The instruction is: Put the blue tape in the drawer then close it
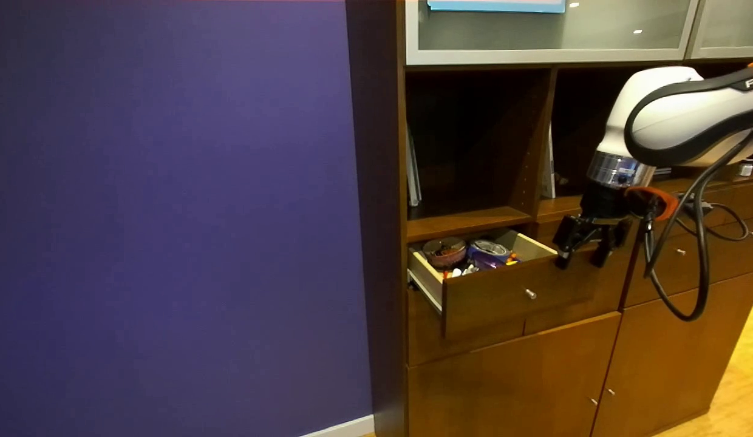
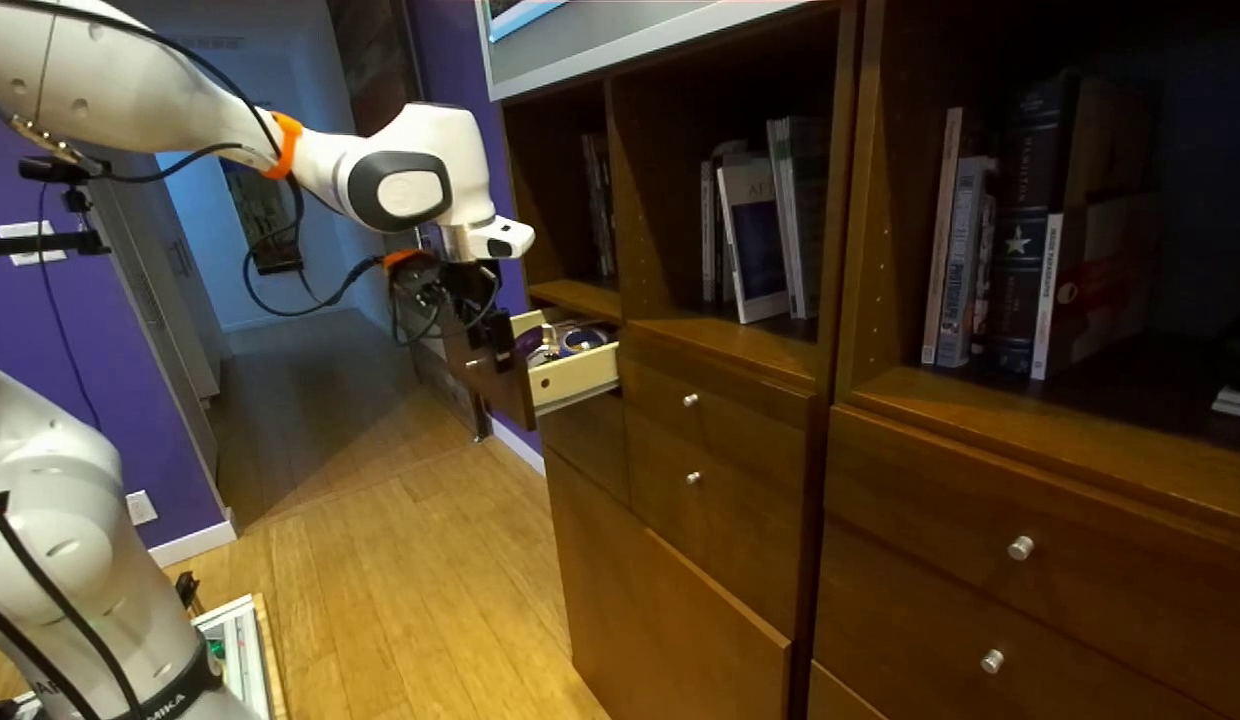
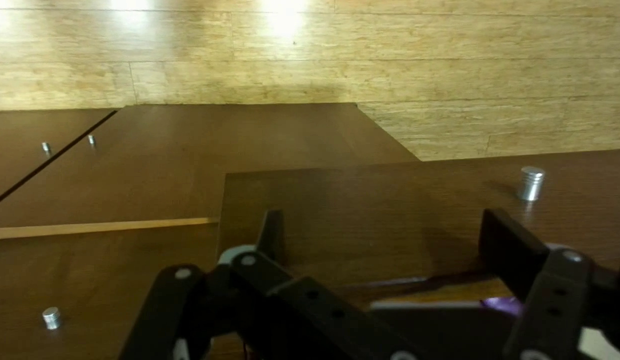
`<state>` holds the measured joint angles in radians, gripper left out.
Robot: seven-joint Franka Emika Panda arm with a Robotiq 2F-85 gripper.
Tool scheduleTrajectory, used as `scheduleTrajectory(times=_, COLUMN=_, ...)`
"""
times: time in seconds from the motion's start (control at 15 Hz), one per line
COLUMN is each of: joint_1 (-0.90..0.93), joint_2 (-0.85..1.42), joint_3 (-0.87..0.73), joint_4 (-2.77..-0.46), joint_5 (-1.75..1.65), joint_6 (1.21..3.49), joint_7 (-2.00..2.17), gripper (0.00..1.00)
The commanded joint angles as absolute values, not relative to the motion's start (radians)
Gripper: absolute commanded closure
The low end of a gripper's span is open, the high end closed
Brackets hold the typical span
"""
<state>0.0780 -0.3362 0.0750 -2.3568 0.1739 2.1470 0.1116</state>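
The drawer (image 1: 492,303) is pulled out and shows in both exterior views, with its pale side wall (image 2: 575,380) visible. Its brown front (image 3: 360,210) lies below the fingers in the wrist view, with one silver knob (image 3: 531,184) showing. A blue ring-shaped roll, seemingly the blue tape (image 2: 570,342), lies inside the drawer among other items; it also shows in an exterior view (image 1: 499,255). My gripper (image 1: 582,258) is open and empty near the top edge of the drawer front, at the end away from the purple wall. I cannot tell whether a finger touches it. The gripper also shows in the wrist view (image 3: 382,225).
A round brownish container (image 1: 444,252) and several small items share the drawer. The cabinet has closed drawers (image 2: 720,440) beside it and a door (image 1: 510,382) below. An open shelf (image 1: 473,221) lies above. A purple wall (image 1: 231,212) stands beside the cabinet.
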Motion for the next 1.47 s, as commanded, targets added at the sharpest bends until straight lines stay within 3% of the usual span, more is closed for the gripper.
scheduleTrajectory(times=0.0, joint_1=0.073, joint_2=-0.304, joint_3=0.08, joint_4=-2.36, joint_5=0.169, joint_6=2.26, joint_7=0.119, gripper=0.0)
scheduleTrajectory(times=1.4, joint_1=0.079, joint_2=-0.038, joint_3=0.079, joint_4=-2.274, joint_5=0.078, joint_6=2.793, joint_7=0.066, gripper=0.0)
